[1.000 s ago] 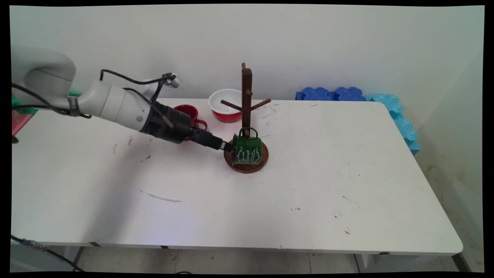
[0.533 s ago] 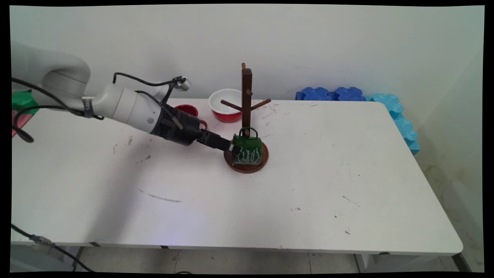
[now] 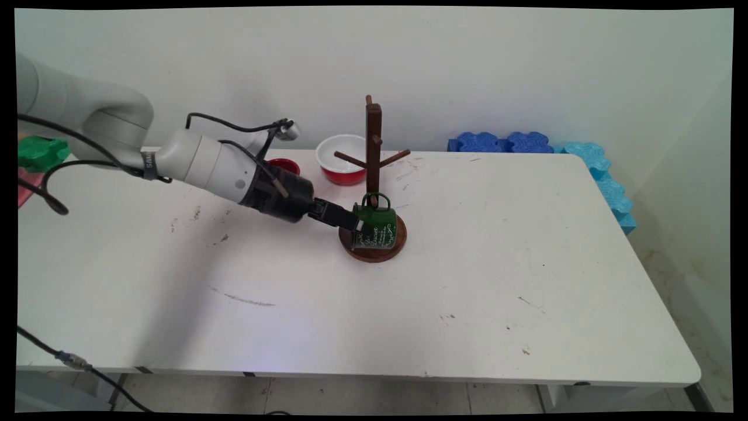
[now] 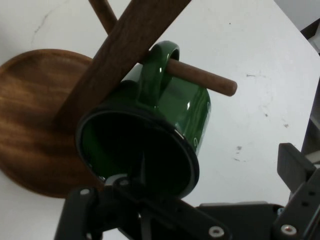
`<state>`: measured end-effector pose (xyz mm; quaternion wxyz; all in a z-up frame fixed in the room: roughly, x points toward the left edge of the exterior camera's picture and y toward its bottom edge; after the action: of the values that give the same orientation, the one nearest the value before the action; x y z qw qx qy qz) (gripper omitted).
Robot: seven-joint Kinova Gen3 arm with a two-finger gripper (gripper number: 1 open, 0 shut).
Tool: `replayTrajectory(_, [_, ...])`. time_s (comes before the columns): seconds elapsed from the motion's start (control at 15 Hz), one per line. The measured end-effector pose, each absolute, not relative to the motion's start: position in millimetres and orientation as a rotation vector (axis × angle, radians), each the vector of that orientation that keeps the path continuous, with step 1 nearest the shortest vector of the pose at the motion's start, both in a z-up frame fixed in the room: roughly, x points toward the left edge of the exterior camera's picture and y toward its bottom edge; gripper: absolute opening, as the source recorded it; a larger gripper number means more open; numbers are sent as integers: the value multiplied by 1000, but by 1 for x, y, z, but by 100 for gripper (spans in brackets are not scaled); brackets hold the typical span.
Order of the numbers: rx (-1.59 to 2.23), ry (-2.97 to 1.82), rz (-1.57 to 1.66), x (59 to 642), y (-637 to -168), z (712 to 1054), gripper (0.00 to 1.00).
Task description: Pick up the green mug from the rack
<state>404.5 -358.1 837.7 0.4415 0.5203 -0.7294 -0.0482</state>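
White worktop [image 3: 467, 280] carries a wooden mug tree [image 3: 373, 175]; a green mug [image 3: 375, 227] hangs from its low peg [image 4: 202, 79]. Fingers [image 4: 115, 181] reach in from nine o'clock with the mug's rim between them, mouth facing the gripper [image 3: 352, 222]; whether they clamp it I cannot tell.

A shiny green mug [image 4: 175, 110], smooth like painted metal, is being shown hanging on a brown wooden rack [image 3: 373, 152]. The grain of the wood is being seen on the rack's round base [image 4: 35, 125] and on its smooth peg [image 4: 205, 80]. The black gripper [image 4: 165, 210] is being seen as dull, hard plastic with small metal screws. The white table [image 3: 467, 292] is being shown as smooth, matt and scuffed with small dark marks.
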Motion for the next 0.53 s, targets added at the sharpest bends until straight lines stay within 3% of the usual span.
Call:
replayTrajectory(0.47, [1283,-1810,-138,399,-365,834,100])
replayTrajectory(0.53, [1281,-1810,-140,398,-366,833,0])
